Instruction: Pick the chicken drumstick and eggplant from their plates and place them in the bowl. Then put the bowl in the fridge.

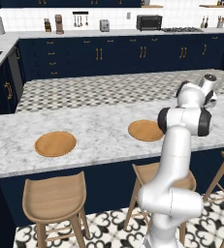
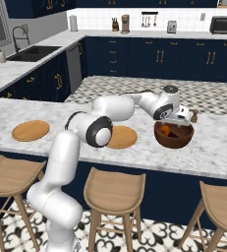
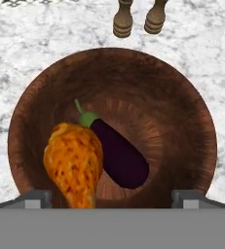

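Observation:
The dark reddish-brown bowl [image 3: 182, 97] sits on the marble counter, and I look straight down into it. Inside lie the orange-brown chicken drumstick [image 3: 75, 158] and the dark purple eggplant [image 3: 119, 153], side by side and touching. My gripper [image 3: 111, 198] hovers just above the bowl [image 2: 174, 140], open, its two fingertips [image 3: 33, 197] spread wide with nothing held. In the right base view the drumstick [image 2: 165, 130] peeks over the rim below my gripper [image 2: 177, 120]. Both tan plates [image 2: 30, 130] [image 2: 122, 138] lie bare to the left of the bowl, also seen as plates [image 1: 55, 144] [image 1: 143, 130]. The fridge is out of view.
Two brown shakers [image 3: 122, 22] [image 3: 155, 18] stand just beyond the bowl, one visible as a shaker [image 2: 194, 116]. Wooden stools [image 2: 115, 194] line the counter's near side. A sink [image 2: 34, 51] is at the far left; navy cabinets run along the back.

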{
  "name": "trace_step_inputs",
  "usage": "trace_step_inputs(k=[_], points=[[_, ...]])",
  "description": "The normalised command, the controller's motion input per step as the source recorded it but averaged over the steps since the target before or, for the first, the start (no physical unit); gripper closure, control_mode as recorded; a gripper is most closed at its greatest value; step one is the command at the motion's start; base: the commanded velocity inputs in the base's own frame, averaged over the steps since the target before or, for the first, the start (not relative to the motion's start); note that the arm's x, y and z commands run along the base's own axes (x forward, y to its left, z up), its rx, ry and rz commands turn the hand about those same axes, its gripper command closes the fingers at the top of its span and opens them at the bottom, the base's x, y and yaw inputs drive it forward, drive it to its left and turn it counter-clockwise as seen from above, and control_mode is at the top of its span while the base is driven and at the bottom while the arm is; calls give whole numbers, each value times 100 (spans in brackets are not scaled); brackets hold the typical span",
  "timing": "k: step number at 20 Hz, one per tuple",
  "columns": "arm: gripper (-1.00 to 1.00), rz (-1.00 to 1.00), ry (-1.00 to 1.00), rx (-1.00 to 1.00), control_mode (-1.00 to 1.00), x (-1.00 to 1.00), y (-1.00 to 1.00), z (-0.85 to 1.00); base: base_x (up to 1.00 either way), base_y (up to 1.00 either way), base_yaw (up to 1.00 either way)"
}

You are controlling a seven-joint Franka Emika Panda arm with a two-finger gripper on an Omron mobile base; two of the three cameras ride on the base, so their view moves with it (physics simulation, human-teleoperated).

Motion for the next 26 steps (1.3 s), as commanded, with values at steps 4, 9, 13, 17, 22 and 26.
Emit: trace_step_inputs(k=[4, 9, 13, 17, 22, 26], points=[[-100, 8, 0, -1, -100, -28, 7, 23, 0, 0, 0], [-100, -8, 2, -2, -100, -10, -54, 1, 0, 0, 0], [-100, -29, 8, 8, -100, -1, -17, 0, 0, 0, 0], [-100, -32, 12, 24, -100, -24, -34, 2, 0, 0, 0], [-100, -22, 12, 31, -100, -9, -23, -8, 0, 0, 0], [-100, -6, 1, 21, -100, 4, 0, -25, 0, 0, 0]])
